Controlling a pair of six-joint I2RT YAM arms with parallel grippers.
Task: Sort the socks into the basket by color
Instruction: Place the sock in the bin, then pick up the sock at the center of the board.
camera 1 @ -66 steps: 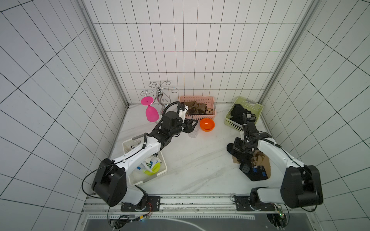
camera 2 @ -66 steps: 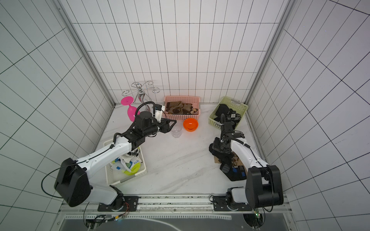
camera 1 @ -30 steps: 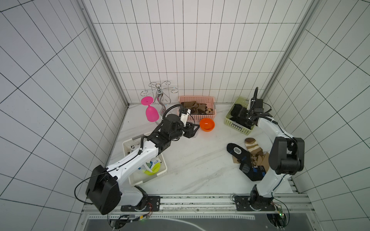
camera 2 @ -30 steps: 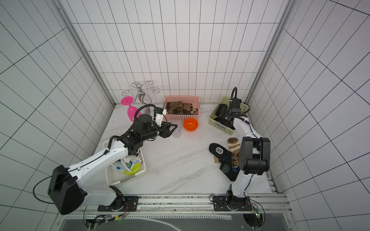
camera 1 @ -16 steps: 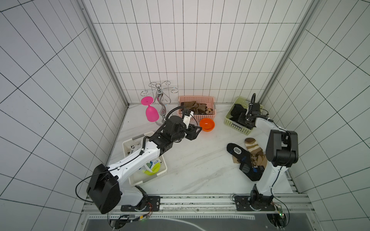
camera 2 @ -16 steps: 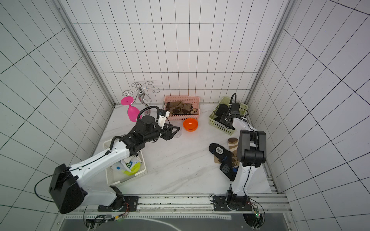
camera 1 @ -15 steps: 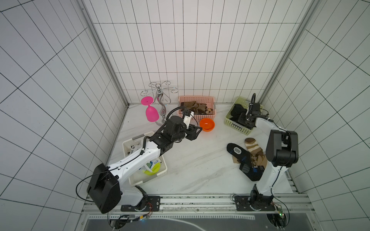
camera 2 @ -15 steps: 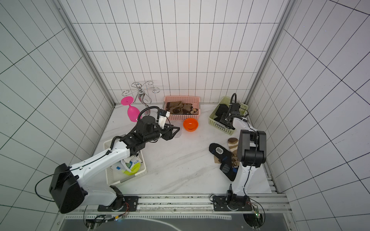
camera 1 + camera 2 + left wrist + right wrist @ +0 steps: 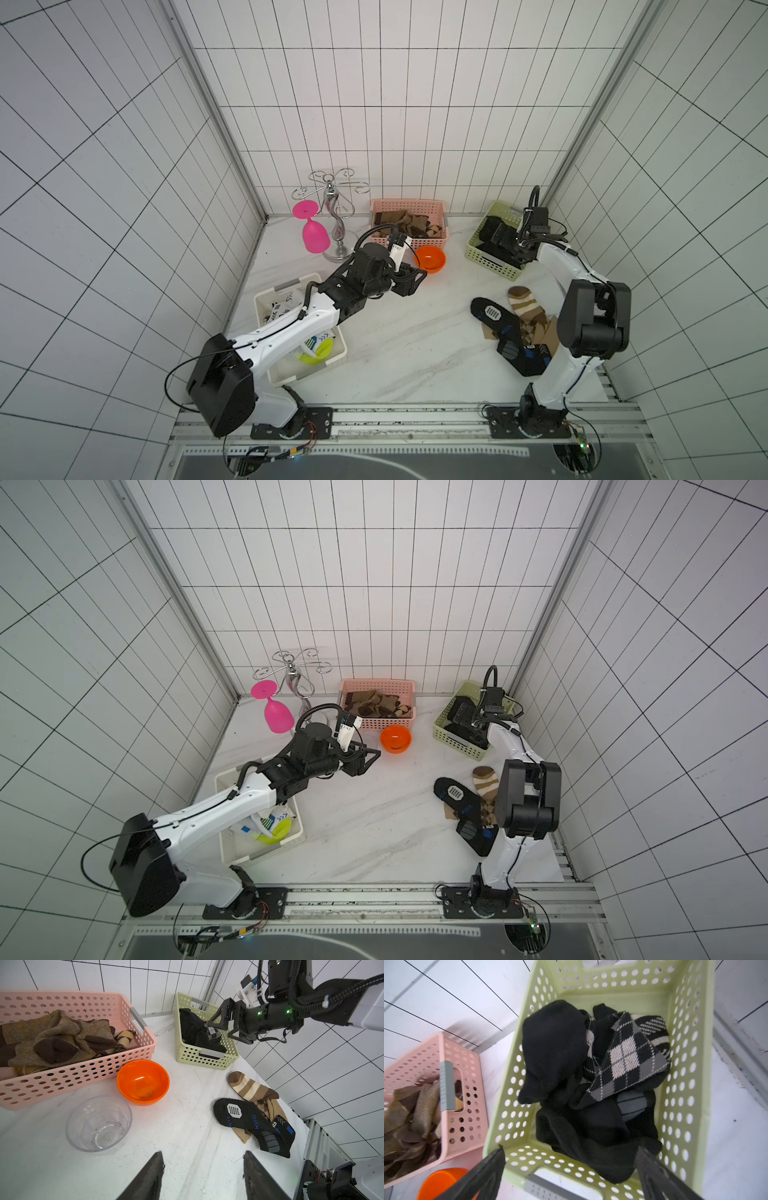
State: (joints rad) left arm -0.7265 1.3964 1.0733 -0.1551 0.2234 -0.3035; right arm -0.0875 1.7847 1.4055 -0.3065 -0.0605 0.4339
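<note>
My right gripper (image 9: 569,1151) hangs open over the green basket (image 9: 683,1064), empty, above the black socks (image 9: 556,1047) and a black-grey argyle sock (image 9: 625,1057) lying inside. In both top views that gripper (image 9: 510,246) (image 9: 473,729) sits over the basket. My left gripper (image 9: 202,1157) (image 9: 415,279) is open and empty above bare table. Loose on the table at the right lie a black sock with blue marks (image 9: 239,1113) (image 9: 494,318) and a brown striped sock (image 9: 249,1088). Brown socks (image 9: 52,1041) fill the pink basket (image 9: 83,1076).
An orange bowl (image 9: 143,1082) (image 9: 431,258) and a clear bowl (image 9: 98,1124) stand in front of the pink basket. A white basket (image 9: 282,374) with white socks (image 9: 316,345) lies under my left arm. A pink glass (image 9: 315,235) hangs on a wire rack (image 9: 332,199) at the back.
My right gripper went from the loose pile to the green basket, lowered and opened from shut. My left gripper drifted from the pink basket toward the table's middle, opening slightly.
</note>
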